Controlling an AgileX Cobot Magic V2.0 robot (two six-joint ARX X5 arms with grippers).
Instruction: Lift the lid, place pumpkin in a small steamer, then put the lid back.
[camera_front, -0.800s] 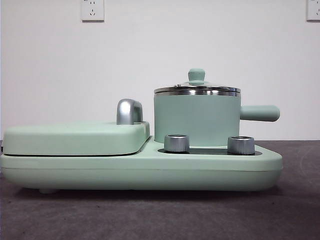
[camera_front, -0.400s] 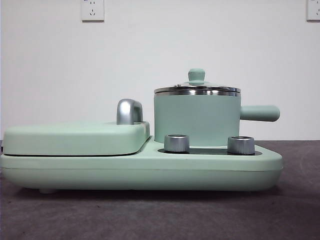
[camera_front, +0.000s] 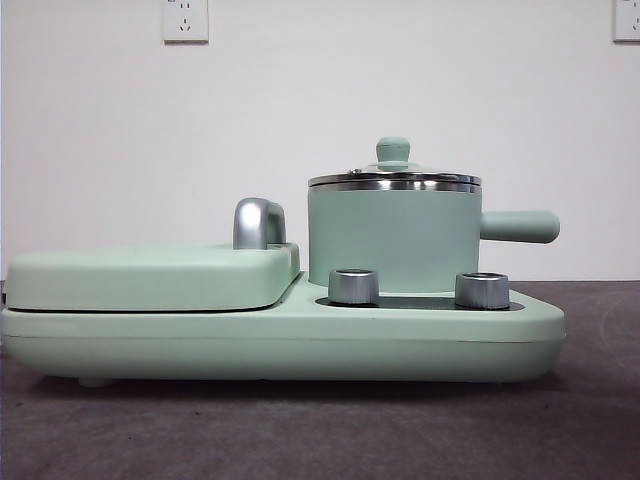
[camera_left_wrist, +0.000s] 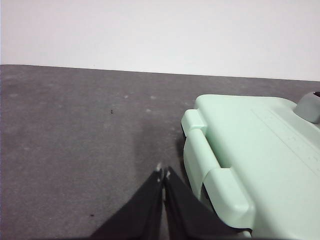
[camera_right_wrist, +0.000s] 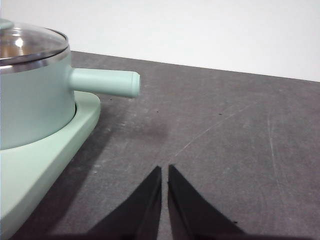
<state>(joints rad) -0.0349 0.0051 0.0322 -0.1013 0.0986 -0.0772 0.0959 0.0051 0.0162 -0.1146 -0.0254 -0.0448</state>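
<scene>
The small steamer (camera_front: 392, 240) is a mint-green pot standing on the right half of a mint-green cooker base (camera_front: 280, 340), its straight handle pointing right. The glass lid (camera_front: 394, 176) with its mint knob sits closed on the pot. In the right wrist view the small steamer (camera_right_wrist: 30, 100) and lid (camera_right_wrist: 25, 45) appear beside my right gripper (camera_right_wrist: 164, 170), which is shut over bare table, apart from the pot handle. My left gripper (camera_left_wrist: 163, 174) is shut, low over the table beside the cooker's flat cover (camera_left_wrist: 250, 150). The pumpkin is out of view.
A flat mint-green cover (camera_front: 150, 275) with a chrome handle (camera_front: 258, 222) fills the cooker's left half. Two steel knobs (camera_front: 353, 286) stand in front of the pot. Dark grey table cloth surrounds the cooker; a white wall stands behind.
</scene>
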